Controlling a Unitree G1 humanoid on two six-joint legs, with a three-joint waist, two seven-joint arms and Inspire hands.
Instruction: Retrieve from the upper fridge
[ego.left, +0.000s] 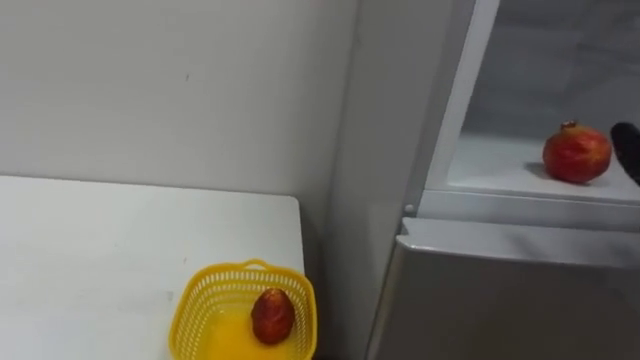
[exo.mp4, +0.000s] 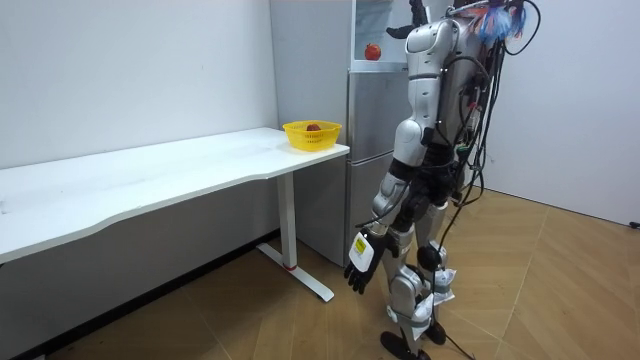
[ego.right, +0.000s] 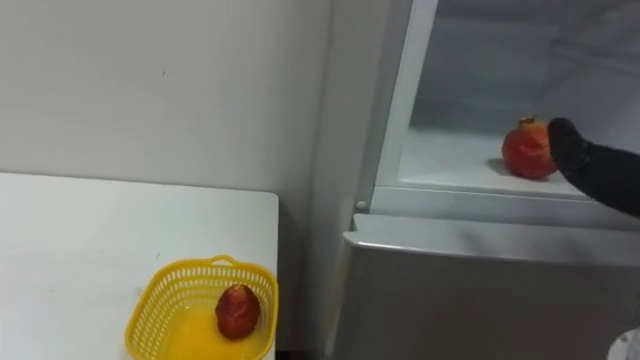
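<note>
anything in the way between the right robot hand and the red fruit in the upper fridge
Nothing visible. The black right robot hand is right beside the round red fruit on the white upper fridge shelf, no object between them.

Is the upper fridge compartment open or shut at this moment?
Open: the upper fridge shelf is exposed, a pomegranate sitting on it, and the right hand reaches in beside that fruit.

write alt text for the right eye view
The robot's right hand reaches in from the right to a red pomegranate on the shelf of the open upper fridge. Lower left, a yellow basket on a white table holds another red fruit.
</note>
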